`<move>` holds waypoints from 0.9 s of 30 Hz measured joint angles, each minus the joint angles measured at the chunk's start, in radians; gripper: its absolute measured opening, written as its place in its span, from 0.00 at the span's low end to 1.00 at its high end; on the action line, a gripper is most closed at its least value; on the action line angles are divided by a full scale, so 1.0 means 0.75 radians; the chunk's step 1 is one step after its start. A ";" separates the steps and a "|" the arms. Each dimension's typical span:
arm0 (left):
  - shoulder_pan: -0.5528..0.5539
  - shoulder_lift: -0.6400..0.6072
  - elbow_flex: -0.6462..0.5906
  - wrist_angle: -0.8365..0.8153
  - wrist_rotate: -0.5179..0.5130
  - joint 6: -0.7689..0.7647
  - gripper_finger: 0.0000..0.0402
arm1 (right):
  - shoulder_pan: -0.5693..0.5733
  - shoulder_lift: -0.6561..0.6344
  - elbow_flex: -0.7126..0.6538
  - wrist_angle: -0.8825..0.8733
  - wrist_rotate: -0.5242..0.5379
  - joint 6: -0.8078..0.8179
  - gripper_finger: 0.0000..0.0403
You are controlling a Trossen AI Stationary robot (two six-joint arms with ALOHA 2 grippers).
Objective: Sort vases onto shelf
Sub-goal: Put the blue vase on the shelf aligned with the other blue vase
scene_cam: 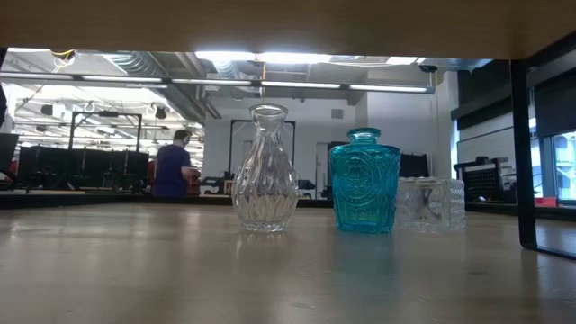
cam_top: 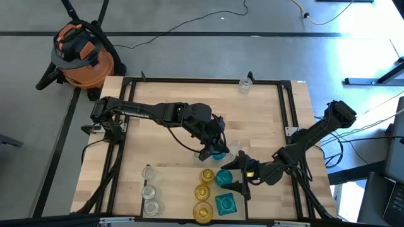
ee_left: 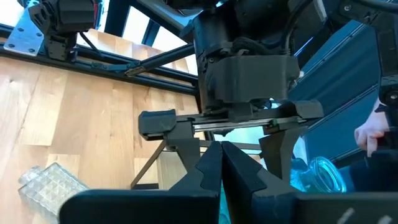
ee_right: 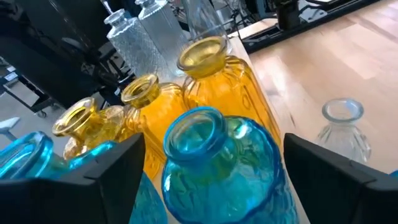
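On the pale-wood shelf point(cam_top: 177, 94), near its front edge, vases stand in rows: clear ones point(cam_top: 149, 191), amber ones point(cam_top: 203, 192) and a square teal one point(cam_top: 225, 203). A round teal vase point(ee_right: 217, 168) stands upright beside the amber ones point(ee_right: 211, 74). My right gripper point(cam_top: 233, 175) is open, with one finger on each side of this vase and a gap at both. My left gripper point(cam_top: 210, 151) is shut over mid-table and faces the right gripper. A teal patch point(cam_top: 219, 154) shows just under its tip. My left gripper's shut fingers point(ee_left: 211, 168) show nothing between them in the left wrist view. I cannot tell whether they touch the teal thing under the tip in the high view.
A clear vase point(cam_top: 235, 149) lies on its side on the wood between the two grippers, and another point(cam_top: 245, 84) stands at the far rail. Black frame rails point(cam_top: 287, 107) border the panel. The low view shows a clear vase point(scene_cam: 265, 171), a teal one point(scene_cam: 364, 180) and a person far behind.
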 joint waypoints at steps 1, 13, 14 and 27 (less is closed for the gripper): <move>0.000 0.000 0.000 0.000 0.000 0.001 0.00 | 0.000 0.000 0.000 0.004 0.002 0.000 0.83; 0.001 0.000 0.000 0.000 -0.001 0.002 0.00 | -0.115 -0.002 0.001 0.168 0.011 0.005 0.83; 0.001 0.000 0.000 0.000 -0.001 0.002 0.00 | -0.129 -0.002 0.001 0.153 0.023 0.007 0.83; 0.001 0.000 0.000 -0.001 -0.001 0.037 0.00 | -0.219 -0.003 0.002 -0.328 0.038 0.141 0.83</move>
